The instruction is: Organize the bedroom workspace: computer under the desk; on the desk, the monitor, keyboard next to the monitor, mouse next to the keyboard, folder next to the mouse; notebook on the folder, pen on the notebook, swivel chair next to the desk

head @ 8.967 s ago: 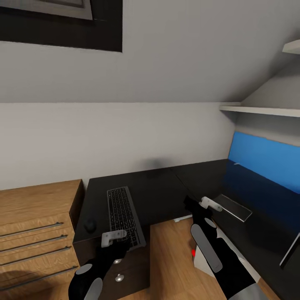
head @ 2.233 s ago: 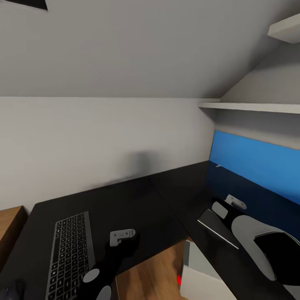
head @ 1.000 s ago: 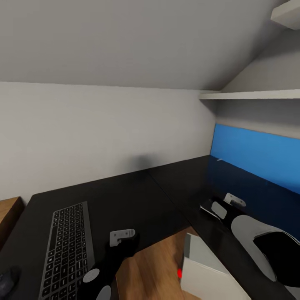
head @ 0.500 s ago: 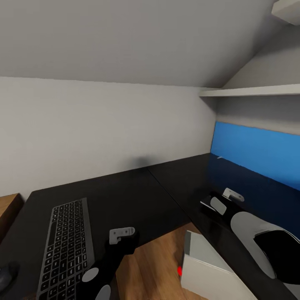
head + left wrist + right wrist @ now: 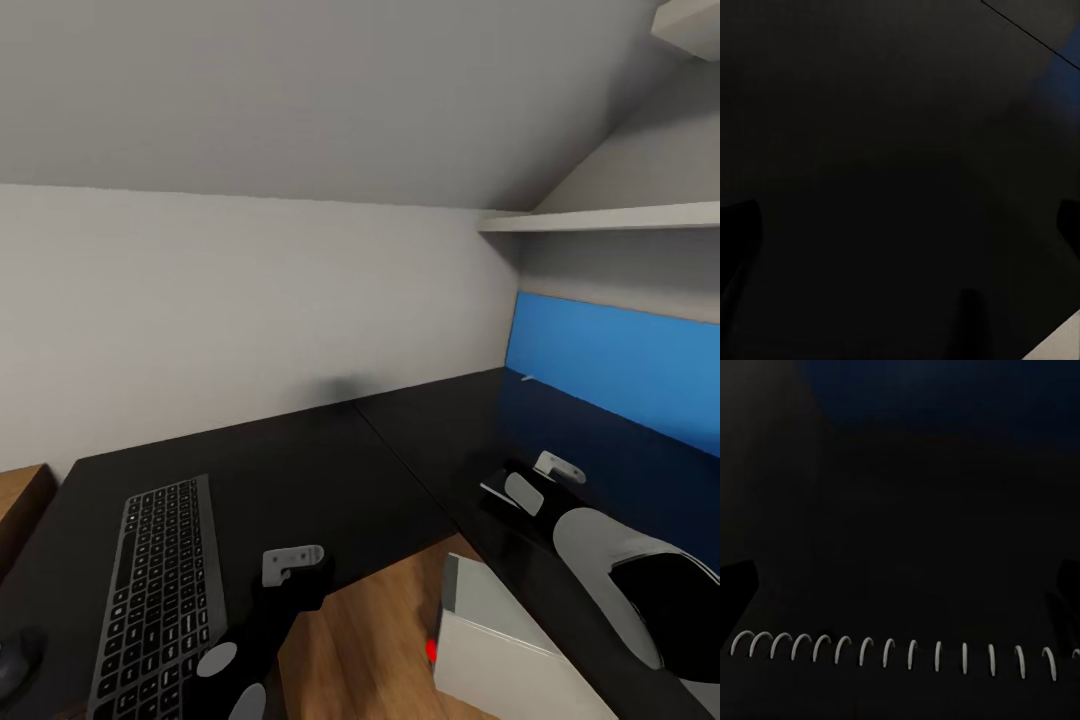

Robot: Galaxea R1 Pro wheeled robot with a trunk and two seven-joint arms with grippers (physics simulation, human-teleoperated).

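- Black and matt, the L-shaped worktop (image 5: 330, 470) ran along the grey wall and turned toward the right under a white shelf (image 5: 600, 218).
- Blue panelling (image 5: 620, 365) stood behind its right wing and cast a blue sheen on the top.
- On the left wing lay the keyboard (image 5: 160, 590), flat, with a dark round object (image 5: 18, 655) just beside it at the frame edge, cut off and hard to name.
- Below the inner corner stood the computer (image 5: 500, 640), a light grey box on the wooden floor (image 5: 370, 630), its red light (image 5: 432, 652) on the front edge; the worktop hid part of it.
- In the head view the left hand (image 5: 292, 563) hung over the worktop's front edge, and the right hand (image 5: 545, 475) over the right wing, by a thin pale-edged sheet (image 5: 497, 494).
- Closer in, the right wrist view showed a row of white spiral rings (image 5: 900, 652), the notebook's (image 5: 900, 690) binding, on the dark top.
- I can tell that both hands were spread, though the wrist views were dark.
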